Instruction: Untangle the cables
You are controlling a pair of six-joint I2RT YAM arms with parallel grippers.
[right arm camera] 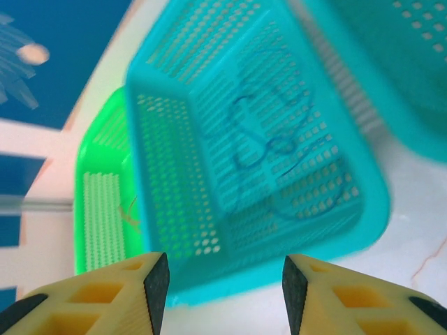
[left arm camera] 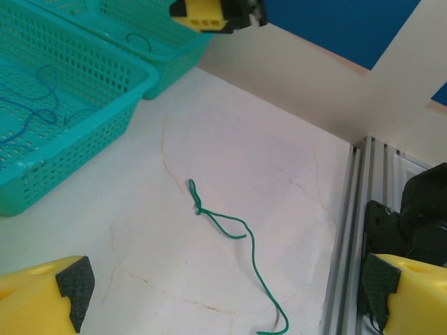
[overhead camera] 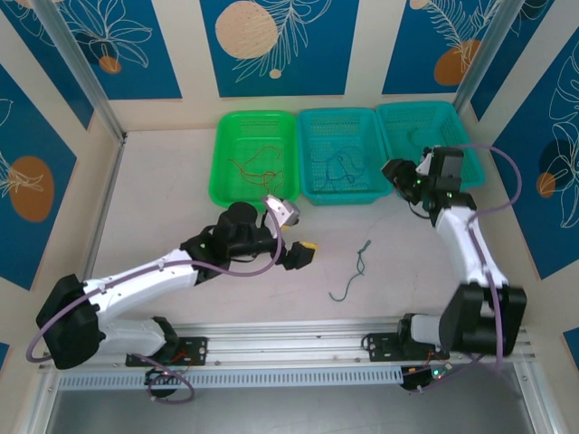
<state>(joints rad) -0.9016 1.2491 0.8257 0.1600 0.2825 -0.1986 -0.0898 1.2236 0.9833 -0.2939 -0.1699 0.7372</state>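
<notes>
- while the green cable (overhead camera: pixel 353 271) lies loose on the bare table (overhead camera: pixel 163 208), well apart from the baskets, the left gripper (overhead camera: pixel 306 253) hangs near it with its fingers spread and nothing between them.
- in the left wrist view the green cable (left arm camera: pixel 230 230) shows a small knot-like loop near its far end. it sits framed between the yellow fingertips (left arm camera: pixel 42 300), which suggests the arm is lined up for a pick.
- red cables (overhead camera: pixel 256 165) sit in the green basket (overhead camera: pixel 217 172) and blue cables (overhead camera: pixel 336 167) in the turquoise basket (overhead camera: pixel 339 197) beside it, so the sorting looks to be by colour.
- the right gripper (overhead camera: pixel 391 170) hovers by the turquoise basket's right edge, jaws apart and empty. its wrist camera looks down on the blue cables (right arm camera: pixel 279 150) coiled on the basket floor.
- judging by this, the green cable is the one left to place, probably in the third basket (overhead camera: pixel 416 105); being so thin, it could slip from a loose pinch.
</notes>
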